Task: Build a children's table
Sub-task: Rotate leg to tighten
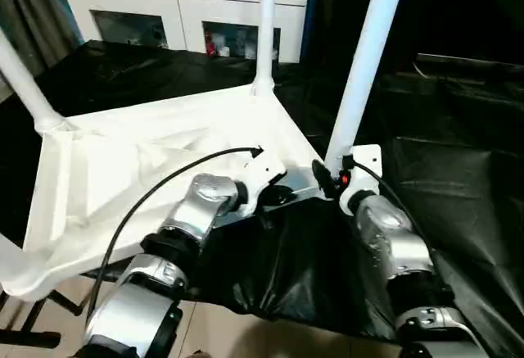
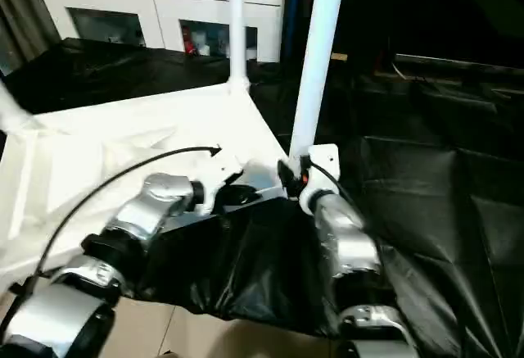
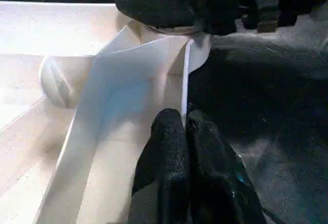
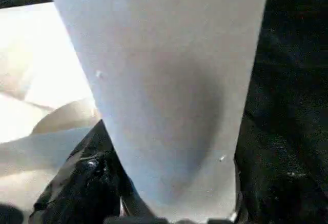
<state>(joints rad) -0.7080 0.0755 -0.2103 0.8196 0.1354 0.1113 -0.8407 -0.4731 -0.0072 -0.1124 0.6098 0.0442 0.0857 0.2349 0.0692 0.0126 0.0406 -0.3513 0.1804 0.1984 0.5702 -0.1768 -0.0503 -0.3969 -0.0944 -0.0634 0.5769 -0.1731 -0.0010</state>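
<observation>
Gripping: left gripper [image 3: 184, 131], closed on tabletop [image 1: 123, 169] rim.
Clamping: right gripper [image 4: 169, 203], fingers around leg [image 1: 364, 63] near its base.
Location: tabletop inverted on black work table [image 1: 458, 186], legs upright.

One white plastic rectangular tabletop [image 1: 147, 169], underside up. Three long white cylindrical legs visible: [image 1: 370, 55], [image 1: 267, 22], [image 1: 24, 83]. Two silver forearms. One white glass-door cabinet [image 1: 188, 14].
</observation>
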